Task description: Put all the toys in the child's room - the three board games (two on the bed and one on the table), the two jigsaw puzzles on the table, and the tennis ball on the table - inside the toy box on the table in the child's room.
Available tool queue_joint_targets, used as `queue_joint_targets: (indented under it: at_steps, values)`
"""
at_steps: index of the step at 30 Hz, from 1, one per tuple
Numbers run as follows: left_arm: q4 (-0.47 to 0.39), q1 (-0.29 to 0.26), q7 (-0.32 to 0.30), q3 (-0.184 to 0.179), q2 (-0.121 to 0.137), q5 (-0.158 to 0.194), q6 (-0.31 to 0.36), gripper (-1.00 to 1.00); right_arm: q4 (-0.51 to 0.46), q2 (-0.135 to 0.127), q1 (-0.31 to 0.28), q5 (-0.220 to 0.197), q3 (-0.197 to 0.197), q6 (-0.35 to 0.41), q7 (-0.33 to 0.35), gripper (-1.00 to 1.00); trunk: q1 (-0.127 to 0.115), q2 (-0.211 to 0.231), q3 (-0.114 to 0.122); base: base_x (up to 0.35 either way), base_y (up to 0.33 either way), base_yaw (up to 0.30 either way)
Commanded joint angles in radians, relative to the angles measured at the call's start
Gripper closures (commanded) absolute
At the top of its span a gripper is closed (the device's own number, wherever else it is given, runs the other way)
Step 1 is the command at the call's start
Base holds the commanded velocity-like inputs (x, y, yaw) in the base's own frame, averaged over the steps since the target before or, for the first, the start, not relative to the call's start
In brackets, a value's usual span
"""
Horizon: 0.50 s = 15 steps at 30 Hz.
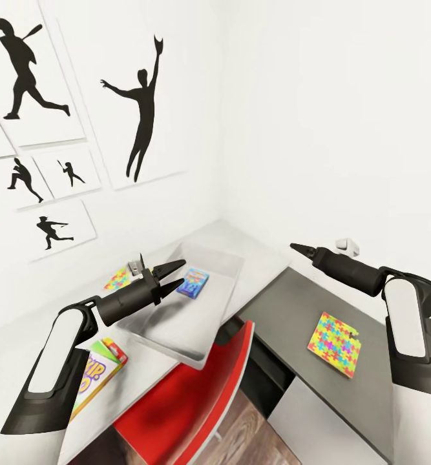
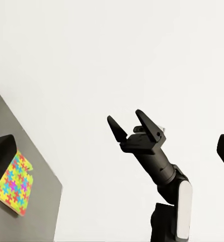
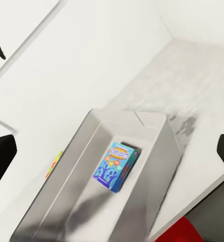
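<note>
The grey toy box point(image 1: 170, 323) sits on the white table, and a blue board game point(image 1: 192, 282) lies flat inside it. My left gripper point(image 1: 178, 273) hangs open just above the box, beside that game, holding nothing. A colourful jigsaw puzzle point(image 1: 117, 279) lies behind the left gripper. A second board game point(image 1: 95, 374) rests on the table under my left forearm. Another jigsaw puzzle point(image 1: 335, 343) lies on the dark grey table point(image 1: 286, 310). My right gripper point(image 1: 299, 248) is raised over that table, open and empty, as the left wrist view confirms point(image 2: 124, 117). The right wrist view looks down on the blue game point(image 3: 116, 166).
A red chair point(image 1: 196, 394) stands in front of both tables, its back reaching under the box's near corner. White walls with silhouette posters point(image 1: 137, 97) close the corner behind. A small white camera point(image 1: 347, 245) sits on the wrist of the right gripper.
</note>
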Motion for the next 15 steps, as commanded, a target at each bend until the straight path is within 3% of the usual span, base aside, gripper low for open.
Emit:
queue_joint_targets:
  at_steps: [1, 15]
  values:
    - [0.000, -0.001, -0.007, 0.001, 0.000, -0.007, 0.004, -1.00, 0.000, 0.000, -0.001, 0.010, -0.001, 0.005, 0.010, -1.00, 0.001, -0.002, 0.000, 0.000, 0.000, -0.156]
    - [0.000, -0.001, -0.007, 0.001, 0.001, -0.007, 0.004, -1.00, 0.000, 0.000, -0.001, 0.010, -0.001, 0.005, 0.010, -1.00, 0.001, -0.002, 0.022, 0.000, 0.000, -0.156]
